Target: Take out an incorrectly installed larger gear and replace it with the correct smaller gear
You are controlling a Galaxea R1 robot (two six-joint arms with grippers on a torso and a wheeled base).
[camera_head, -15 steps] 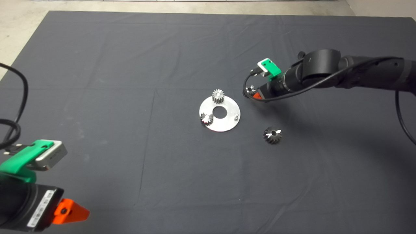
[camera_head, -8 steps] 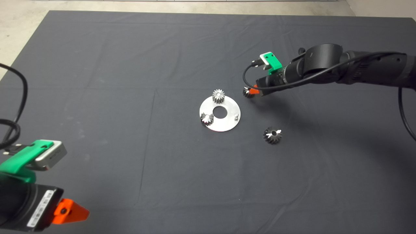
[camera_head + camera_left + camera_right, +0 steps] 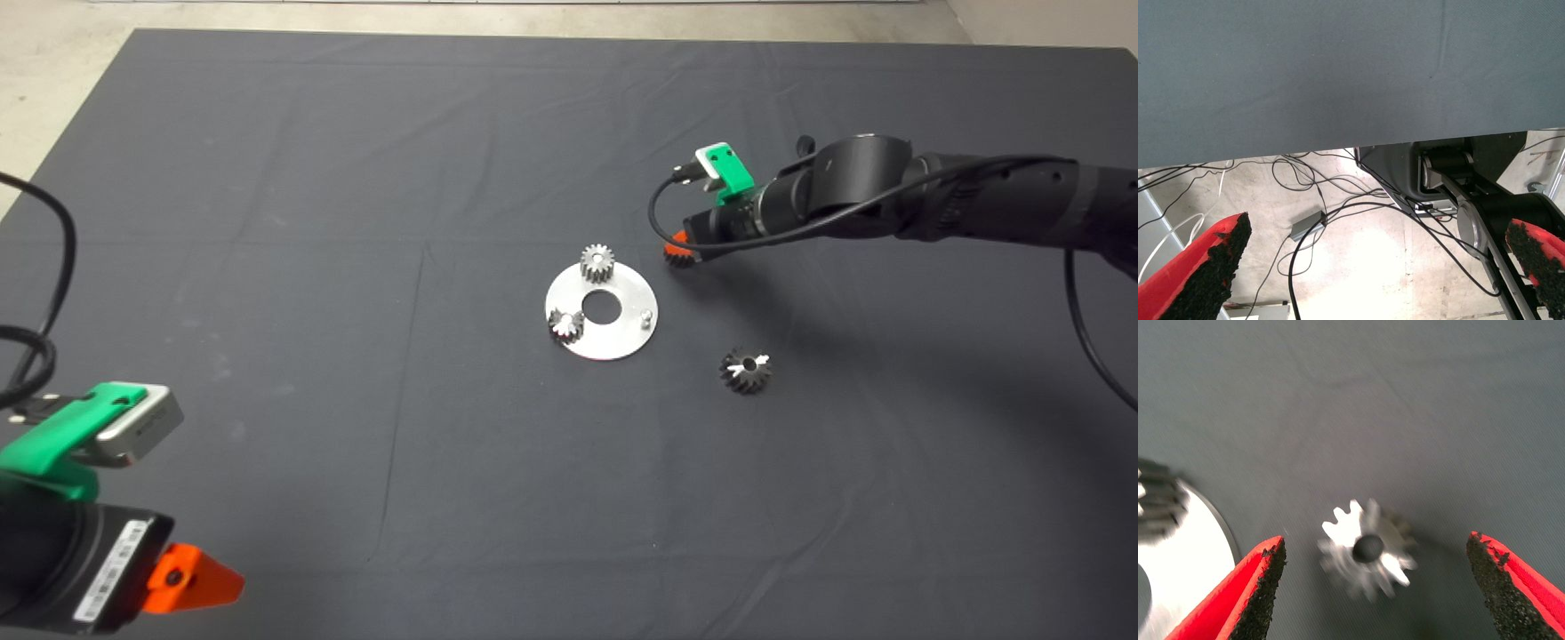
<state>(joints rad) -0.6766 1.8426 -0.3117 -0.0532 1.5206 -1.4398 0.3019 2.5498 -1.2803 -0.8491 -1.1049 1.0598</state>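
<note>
The smaller gear (image 3: pixel 1368 550) lies flat on the dark mat just off the round metal plate (image 3: pixel 613 338). My right gripper (image 3: pixel 678 252) is over it, open, with one finger on each side and neither pad touching; in the right wrist view (image 3: pixel 1375 587) the gear sits in the gap. In the head view the gripper mostly hides this gear. The larger gear (image 3: pixel 746 370), dark with bright glints, lies on the mat right of the plate. Two small gears (image 3: pixel 597 262) (image 3: pixel 565 324) sit on the plate; a bare pin (image 3: pixel 647 316) stands at its right side. My left gripper (image 3: pixel 191 580) is parked at the lower left, open.
The plate's edge (image 3: pixel 1191 567) and one mounted gear (image 3: pixel 1155 500) show beside the right gripper's finger. The left wrist view shows the mat's edge and, beyond it, the floor with cables (image 3: pixel 1311 227).
My right gripper has moved left and forward over the loose smaller gear, which now lies between its open fingers. The plate, the other gears and the left arm have not moved.
</note>
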